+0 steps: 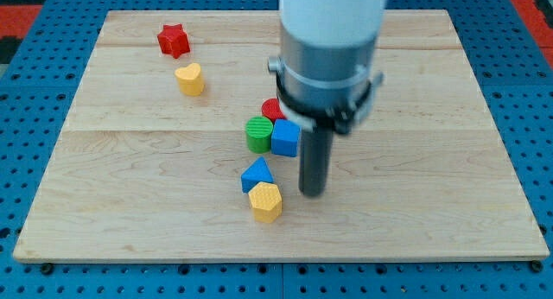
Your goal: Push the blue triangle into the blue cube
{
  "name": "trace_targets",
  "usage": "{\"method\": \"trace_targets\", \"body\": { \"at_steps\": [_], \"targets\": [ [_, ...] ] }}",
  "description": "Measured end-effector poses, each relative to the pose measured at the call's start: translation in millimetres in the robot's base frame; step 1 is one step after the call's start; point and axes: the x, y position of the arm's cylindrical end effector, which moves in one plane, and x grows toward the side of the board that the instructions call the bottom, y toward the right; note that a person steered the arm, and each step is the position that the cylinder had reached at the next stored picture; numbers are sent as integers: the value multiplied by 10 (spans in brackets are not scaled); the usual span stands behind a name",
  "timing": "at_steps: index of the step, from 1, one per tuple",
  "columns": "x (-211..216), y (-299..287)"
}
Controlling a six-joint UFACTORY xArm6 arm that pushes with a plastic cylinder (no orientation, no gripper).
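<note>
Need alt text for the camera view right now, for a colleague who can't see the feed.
My tip rests on the wooden board, right of the blue triangle and below the blue cube. The triangle touches a yellow block; a green cylinder and partly hidden red block adjoin the cube. A red star and yellow heart sit upper left.

Red star (173,40), yellow heart (190,78), green cylinder (257,135), yellow hexagon (266,201), wooden board (432,204).
</note>
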Motion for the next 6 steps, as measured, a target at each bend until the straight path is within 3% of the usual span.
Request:
{"method": "trace_targets", "body": {
  "at_steps": [1, 3, 4, 6],
  "targets": [
    [512, 41],
    [330, -1494],
    [-36, -1471],
    [-88, -1193]
  ]
}}
